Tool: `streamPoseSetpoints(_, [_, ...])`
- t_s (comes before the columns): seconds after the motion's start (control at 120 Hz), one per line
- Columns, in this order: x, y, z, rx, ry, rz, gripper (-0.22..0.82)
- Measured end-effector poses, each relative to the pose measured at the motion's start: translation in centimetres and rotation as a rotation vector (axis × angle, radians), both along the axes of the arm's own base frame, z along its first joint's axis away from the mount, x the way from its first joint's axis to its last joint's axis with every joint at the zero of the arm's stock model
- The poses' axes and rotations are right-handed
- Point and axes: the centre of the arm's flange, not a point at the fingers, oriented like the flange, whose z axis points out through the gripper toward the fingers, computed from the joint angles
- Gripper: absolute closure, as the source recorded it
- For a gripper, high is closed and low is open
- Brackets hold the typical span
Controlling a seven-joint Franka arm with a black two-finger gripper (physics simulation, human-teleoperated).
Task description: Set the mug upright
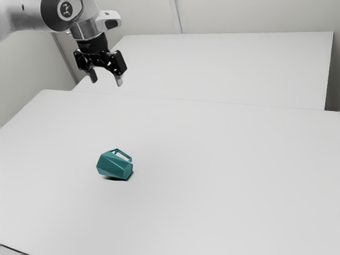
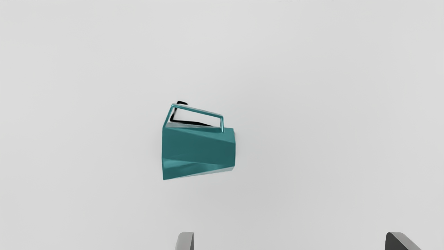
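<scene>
Overhead, the tool (image 1: 105, 81) hangs in the air, released, its two fingers standing wide apart with nothing between them. Below it, well apart from the fingertips, the teal mug (image 1: 115, 166) lies on its side on the white desk (image 1: 212, 175). Its angular handle (image 2: 197, 110) sticks out from the faceted body, and a dark shadow falls on the desk beside the handle.
</scene>
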Motion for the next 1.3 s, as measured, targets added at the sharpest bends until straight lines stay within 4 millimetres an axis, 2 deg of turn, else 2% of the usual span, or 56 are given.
streamPoseSetpoints(0.233, [-0.4,-0.6,0.4,0.000,-0.009,-0.007,0.00])
streamPoseSetpoints(0.367, [-1.6,-0.5,0.5,-0.009,-0.002,-0.004,0.00])
streamPoseSetpoints(0.433, [-2.1,1.2,0.2,-0.015,0.006,0.025,0.00])
streamPoseSetpoints(0.5, [-2.4,4.9,-0.1,-0.028,0.008,0.086,0.00])
streamPoseSetpoints(0.575, [-3.2,9.3,-1.1,-0.062,0.007,0.153,0.00])
streamPoseSetpoints(0.633, [-3.6,11.1,-2.0,-0.095,-0.001,0.170,0.00])
streamPoseSetpoints(0.758, [-3.9,13.0,-4.5,-0.192,-0.031,0.160,0.00])
streamPoseSetpoints(0.975, [-5.1,16.7,-11.3,-0.403,-0.102,0.173,0.00])
streamPoseSetpoints(1.092, [-5.7,17.7,-12.6,-0.446,-0.147,0.181,0.00])
streamPoseSetpoints(1.3, [-7.9,20.2,-16.5,-0.558,-0.161,0.263,0.00])
